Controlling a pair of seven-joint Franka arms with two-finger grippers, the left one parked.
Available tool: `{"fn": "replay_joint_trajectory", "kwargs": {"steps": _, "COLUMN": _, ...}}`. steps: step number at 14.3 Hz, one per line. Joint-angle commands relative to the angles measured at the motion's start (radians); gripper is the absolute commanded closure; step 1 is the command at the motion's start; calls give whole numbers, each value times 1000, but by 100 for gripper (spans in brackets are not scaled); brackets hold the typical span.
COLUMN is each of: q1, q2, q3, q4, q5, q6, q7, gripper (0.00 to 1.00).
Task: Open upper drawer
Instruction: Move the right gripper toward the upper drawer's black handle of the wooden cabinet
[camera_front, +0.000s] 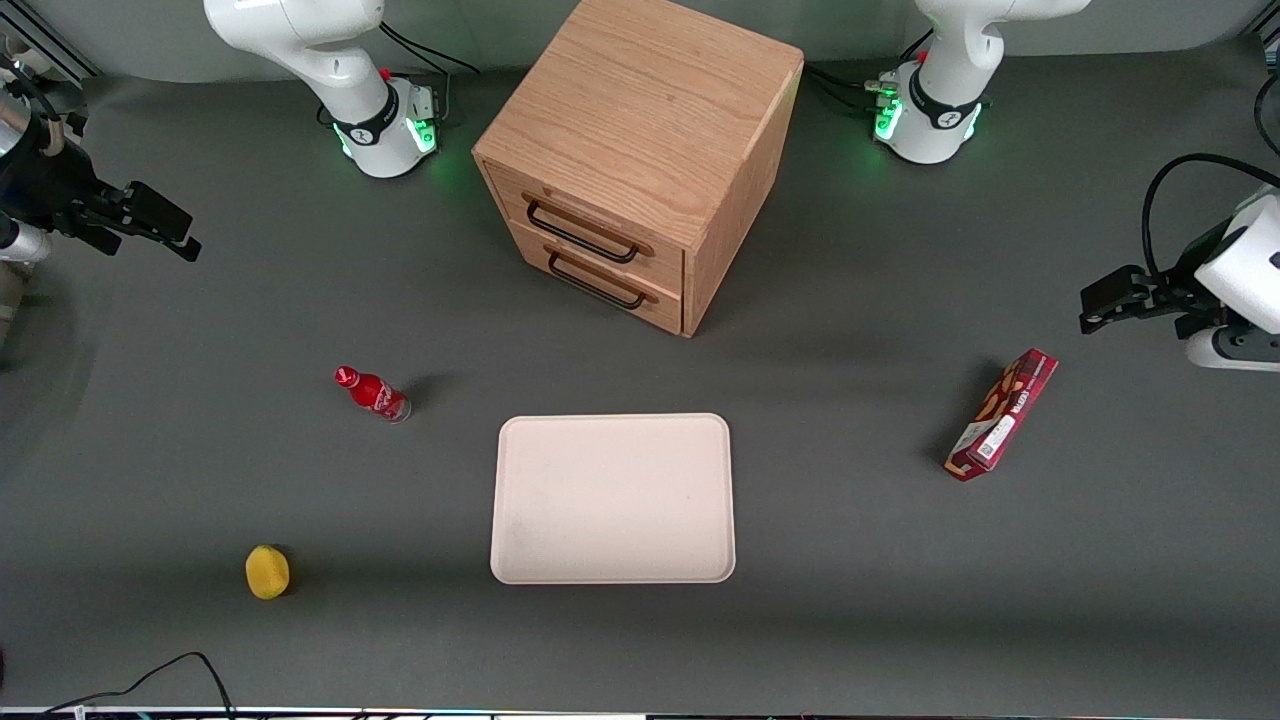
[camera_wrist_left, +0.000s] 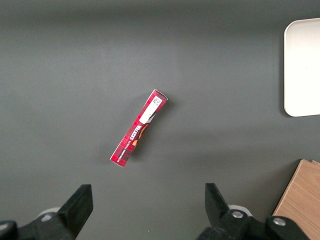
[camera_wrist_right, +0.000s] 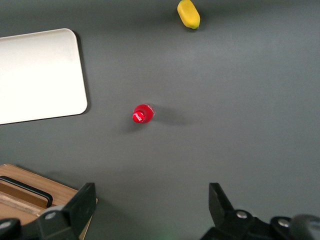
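Upper drawer (camera_front: 590, 232) shut, well apart from spread-jawed gripper (camera_front: 160, 228) above table.

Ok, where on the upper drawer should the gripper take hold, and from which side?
Grip the black bar handle of the upper drawer mid-span, approaching its front; the bar stands off the face, probably leaving finger room. The gripper, open, hangs high toward the working arm's end of the table.

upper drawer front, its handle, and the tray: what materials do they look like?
Upper drawer: light oak-look wood, matte, grain lines visible; solid or veneer can't be told. Its handle: thin black bar, probably painted metal. Tray: smooth cream surface with rounded corners and a raised rim, likely plastic. The hand hangs open toward the working arm's end of the table, well away from the cabinet.
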Motion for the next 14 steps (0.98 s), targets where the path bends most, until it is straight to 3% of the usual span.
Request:
{"fn": "replay_joint_trajectory", "kwargs": {"steps": 1, "q1": 5, "q2": 13, "q3": -4, "q4": 28, "q5": -9, "q6": -23, "q7": 5, "gripper": 0}}
{"fn": "replay_joint_trajectory", "kwargs": {"steps": 6, "q1": 7, "q2": 14, "q3": -3, "q4": 41, "q5": -7, "q6": -53, "q7": 8, "gripper": 0}}
{"fn": "replay_joint_trajectory", "kwargs": {"steps": 8, "q1": 16, "q2": 5, "q3": 37, "q4": 50, "q5": 12, "q6": -71, "q7": 8, "gripper": 0}}
{"fn": "replay_joint_trajectory", "kwargs": {"steps": 12, "q1": 16, "q2": 17, "q3": 187, "q4": 111, "q5": 186, "q6": -158, "q7": 20, "gripper": 0}}
{"fn": "replay_joint_trajectory", "kwargs": {"steps": 14, "q1": 17, "q2": 58, "q3": 251, "q4": 142, "q5": 235, "q6": -152, "q7": -4, "gripper": 0}}
